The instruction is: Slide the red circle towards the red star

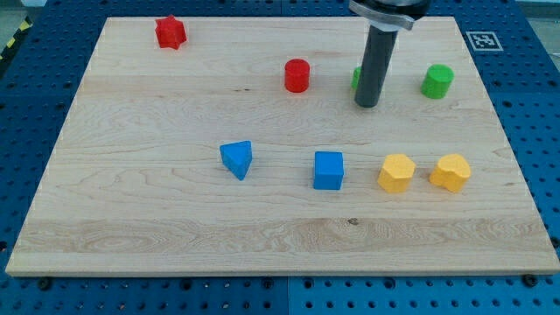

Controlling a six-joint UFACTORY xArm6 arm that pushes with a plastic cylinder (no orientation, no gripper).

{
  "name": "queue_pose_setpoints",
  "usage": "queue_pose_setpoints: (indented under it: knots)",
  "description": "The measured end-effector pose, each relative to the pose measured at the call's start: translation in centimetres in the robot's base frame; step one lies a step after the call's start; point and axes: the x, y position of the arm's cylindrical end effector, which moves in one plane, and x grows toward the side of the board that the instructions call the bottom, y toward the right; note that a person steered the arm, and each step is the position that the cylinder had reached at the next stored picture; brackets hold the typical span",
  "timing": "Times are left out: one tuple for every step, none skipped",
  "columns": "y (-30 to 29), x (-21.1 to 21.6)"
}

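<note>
Pale wood makes up the surface [175, 219], a rectangular board laid on a blue perforated bench [35, 105]. A dark rod [374, 66] comes down from the view's top, and my tip [367, 105] is set on the wood in the upper right part of the board. No jaws are carried by this tool, so nothing is grasped or clenched; only a bare rod end is seen.

The red circle [297, 75], a short cylinder, is found just to the view's left of my tip and slightly higher in the view, with a clear strip of wood between them. The red star [171, 32] is placed near the board's upper left corner, well apart from the red circle and farther toward the view's top.

A green block [356, 79] is mostly hidden behind the rod; its shape cannot be told, and whether it is touched by the rod cannot be told either. A green cylinder [437, 80] is seen to the view's right of my tip, apart from it.

Lower on the board, a row is formed: a blue triangle [237, 159] at the view's left, then a blue cube [329, 170], then a yellow hexagon-like block [396, 172] and a second yellow block [451, 171] near it at the view's right. A black-and-white marker [481, 39] is printed at the board's upper right corner
</note>
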Motion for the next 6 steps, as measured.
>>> queue_pose_setpoints:
  knots:
    - [-1.5, -0.1]
    - [-4.2, -1.6]
    - [-7.1, -3.3]
    - [-10.2, -3.7]
    - [-13.4, -5.0]
    - [-16.0, -6.5]
